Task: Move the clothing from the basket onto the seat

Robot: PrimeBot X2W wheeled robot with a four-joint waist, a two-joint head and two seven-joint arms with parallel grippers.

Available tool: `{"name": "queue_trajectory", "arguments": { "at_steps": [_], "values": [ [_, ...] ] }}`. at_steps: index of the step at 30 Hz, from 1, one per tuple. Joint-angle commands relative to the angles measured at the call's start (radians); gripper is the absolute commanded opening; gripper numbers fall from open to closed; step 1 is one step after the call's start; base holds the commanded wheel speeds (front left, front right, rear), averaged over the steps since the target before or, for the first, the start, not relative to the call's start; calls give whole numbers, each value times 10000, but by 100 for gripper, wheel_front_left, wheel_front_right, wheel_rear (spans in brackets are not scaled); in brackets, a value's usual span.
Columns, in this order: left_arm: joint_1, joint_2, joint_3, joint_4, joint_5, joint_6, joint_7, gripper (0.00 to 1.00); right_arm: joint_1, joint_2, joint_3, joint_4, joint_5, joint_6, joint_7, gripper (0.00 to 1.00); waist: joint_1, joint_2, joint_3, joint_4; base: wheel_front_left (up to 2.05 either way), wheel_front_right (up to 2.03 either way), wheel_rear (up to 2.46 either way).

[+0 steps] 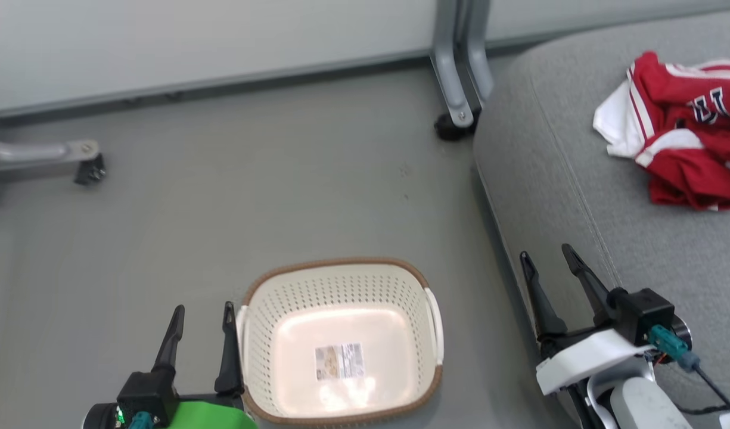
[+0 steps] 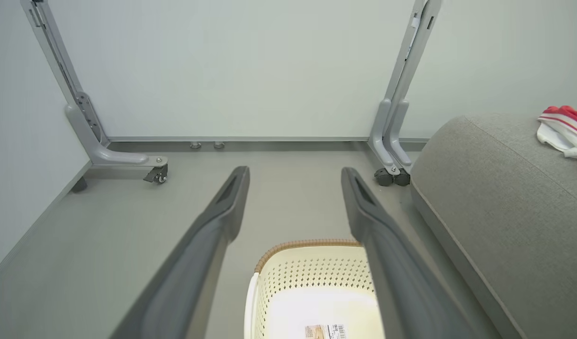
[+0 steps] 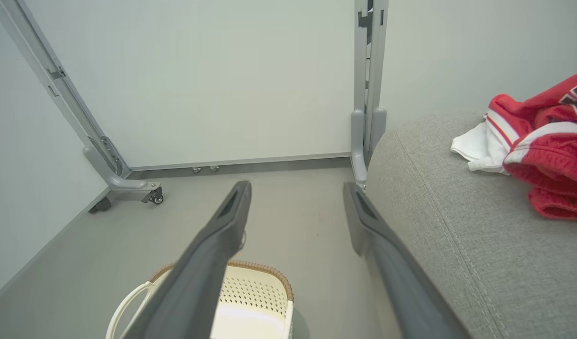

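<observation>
The basket is showing glossy cream plastic, its smooth bottom glaring under the light, with a brown woven-look rim and a paper label inside. The seat is looking like matt grey woven cloth, slightly coarse, with a stitched seam. The clothing is lying as soft, crumpled red-and-white fabric. The frame legs are showing satin grey metal above a smooth, matt floor.
</observation>
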Motion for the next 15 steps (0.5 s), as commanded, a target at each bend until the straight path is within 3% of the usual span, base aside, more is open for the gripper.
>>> {"name": "queue_trajectory", "arguments": {
  "at_steps": [1, 8, 15],
  "values": [
    [297, -8, -46, -190, 98, 76, 4, 100, 323, 60, -29, -224, -93, -10, -27, 100, 1, -1, -1591, 1263, 0, 0, 0],
    [1110, 1, -283, -1102, 300, 89, 6, 100, 1479, 463, -467, -1228, -832, -10, -29, 100, 1, -1, -2232, 1336, 0, 0, 0],
    [1665, 1, -433, -1094, 339, 146, 6, 100, 2139, 558, -626, -1334, -1054, -10, -29, 100, 1, -1, -2654, 1170, 0, 0, 0]
  ]
}}
